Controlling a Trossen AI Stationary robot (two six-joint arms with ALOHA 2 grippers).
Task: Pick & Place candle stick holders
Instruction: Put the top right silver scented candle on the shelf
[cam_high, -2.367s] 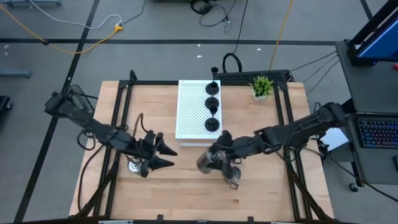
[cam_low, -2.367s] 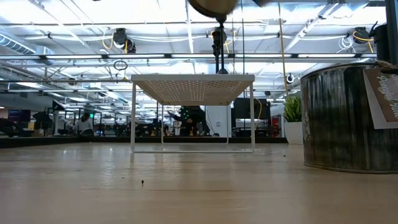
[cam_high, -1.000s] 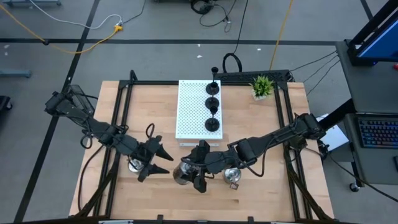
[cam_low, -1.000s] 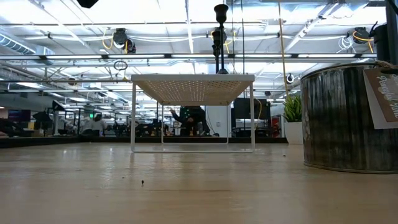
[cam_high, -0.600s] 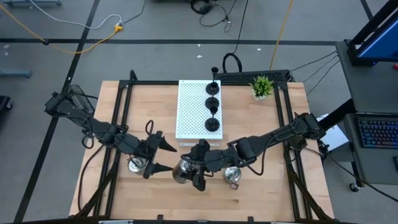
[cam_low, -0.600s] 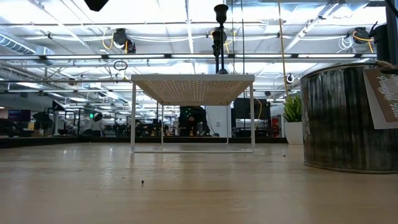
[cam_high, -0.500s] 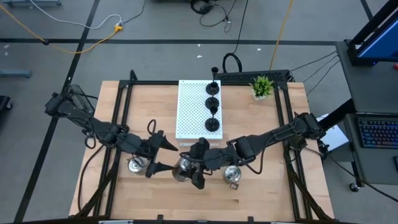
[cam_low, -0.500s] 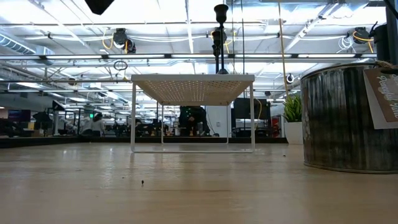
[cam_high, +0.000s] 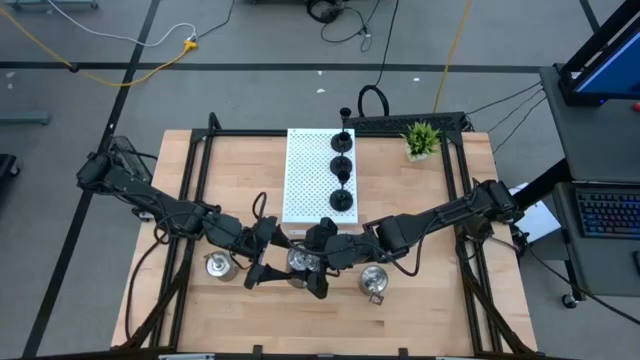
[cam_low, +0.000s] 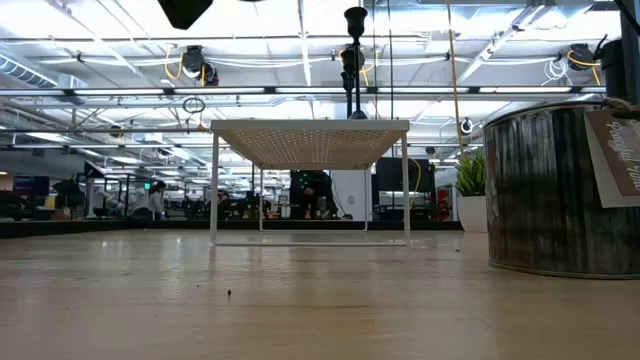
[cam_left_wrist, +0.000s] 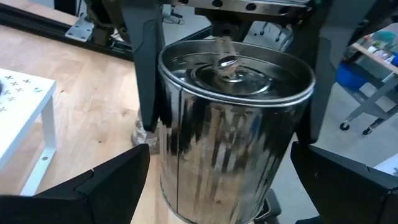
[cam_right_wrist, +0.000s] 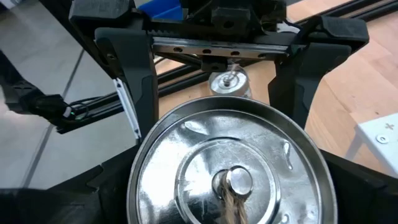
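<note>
I am holding a silver holder (cam_high: 299, 262) in the right pincer (cam_high: 312, 263) high over the middle of the bench. The left pincer (cam_high: 268, 258) is gaping wide around it, gripping nothing. I should be closing squarely on the can's sides before letting go.

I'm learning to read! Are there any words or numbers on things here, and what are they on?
Paper tag hanging on the squat, shiny silver metal candle holder in the low view: curly handwriting, too blurred to read.
Large white perforated board: only a pattern of holes, no words.
Nothing else carries readable text.
</note>
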